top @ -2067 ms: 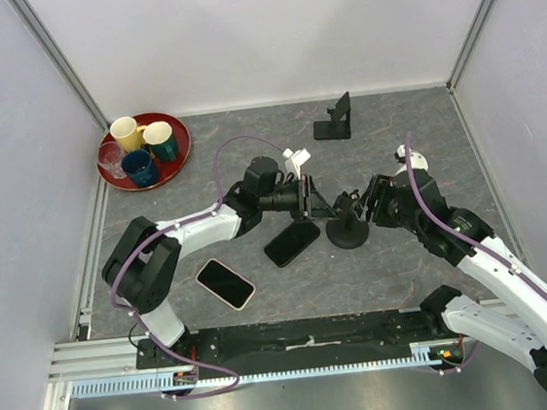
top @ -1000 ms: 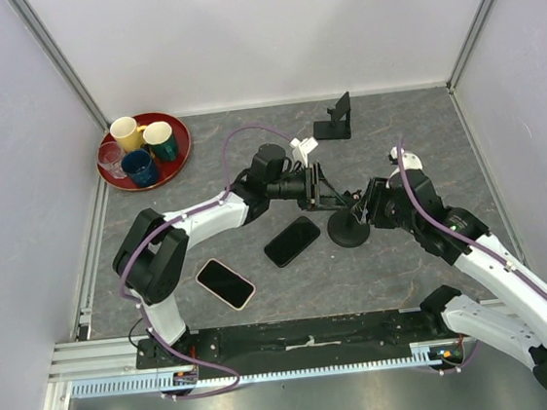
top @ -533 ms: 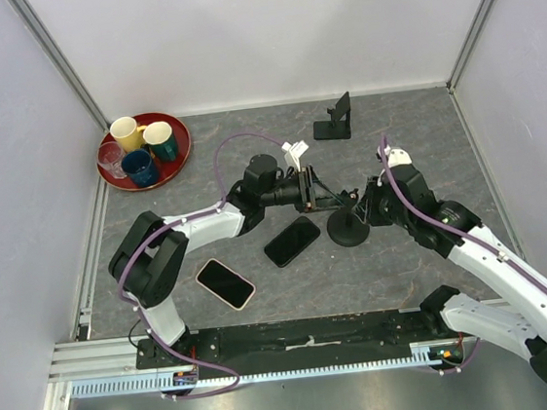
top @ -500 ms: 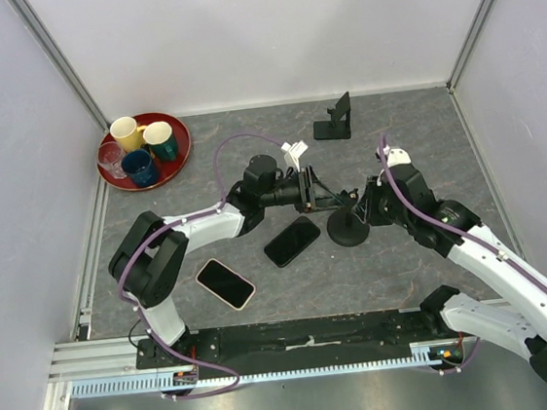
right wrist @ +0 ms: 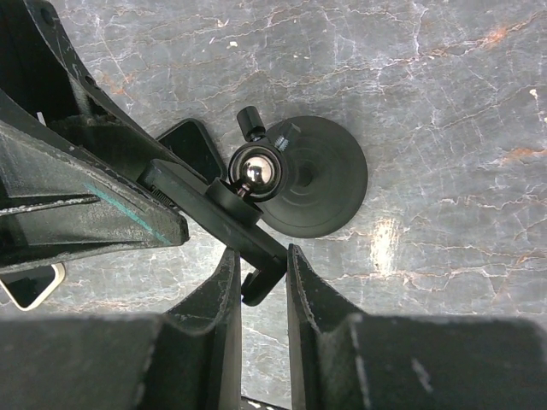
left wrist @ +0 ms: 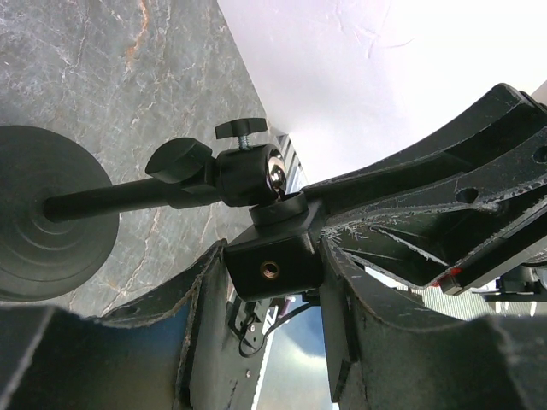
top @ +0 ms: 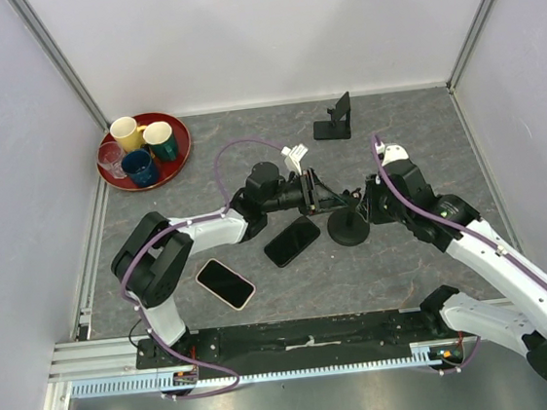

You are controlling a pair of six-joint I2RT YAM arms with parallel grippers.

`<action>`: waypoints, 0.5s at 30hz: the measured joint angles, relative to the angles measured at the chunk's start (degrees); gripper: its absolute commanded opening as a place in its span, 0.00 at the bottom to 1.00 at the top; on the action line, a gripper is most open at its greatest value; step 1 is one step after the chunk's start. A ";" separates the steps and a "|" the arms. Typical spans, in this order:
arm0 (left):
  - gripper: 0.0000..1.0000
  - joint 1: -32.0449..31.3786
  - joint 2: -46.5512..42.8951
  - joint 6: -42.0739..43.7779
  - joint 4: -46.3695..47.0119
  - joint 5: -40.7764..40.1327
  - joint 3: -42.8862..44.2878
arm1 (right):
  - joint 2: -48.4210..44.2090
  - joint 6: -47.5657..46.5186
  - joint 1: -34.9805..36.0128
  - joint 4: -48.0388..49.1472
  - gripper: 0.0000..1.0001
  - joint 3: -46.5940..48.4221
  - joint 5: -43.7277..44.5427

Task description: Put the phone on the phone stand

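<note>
The black phone stand (top: 335, 120) with an angled back plate stands at the back of the table, away from both grippers. A black phone (top: 292, 240) lies flat in the middle. A second phone in a light case (top: 225, 283) lies nearer the front left. My left gripper (top: 323, 196) (left wrist: 272, 286) is shut on the square block (left wrist: 272, 269) of a round-based ball-joint mount (top: 347, 228). My right gripper (top: 359, 202) (right wrist: 263, 275) is shut on the end of that mount's clamp bar (right wrist: 256, 248), above its round base (right wrist: 320, 184).
A red tray (top: 178, 156) with several mugs and a glass sits at the back left. White walls close in the grey stone-patterned table on three sides. The arms' base rail runs along the front edge.
My left gripper has stayed at the mount's head. My right wrist has turned a little. Both phones and the stand have not moved.
</note>
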 measured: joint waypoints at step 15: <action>0.02 -1.51 0.50 -1.33 4.17 -4.22 -1.73 | 2.67 -6.64 -3.48 -1.70 0.00 2.91 -2.93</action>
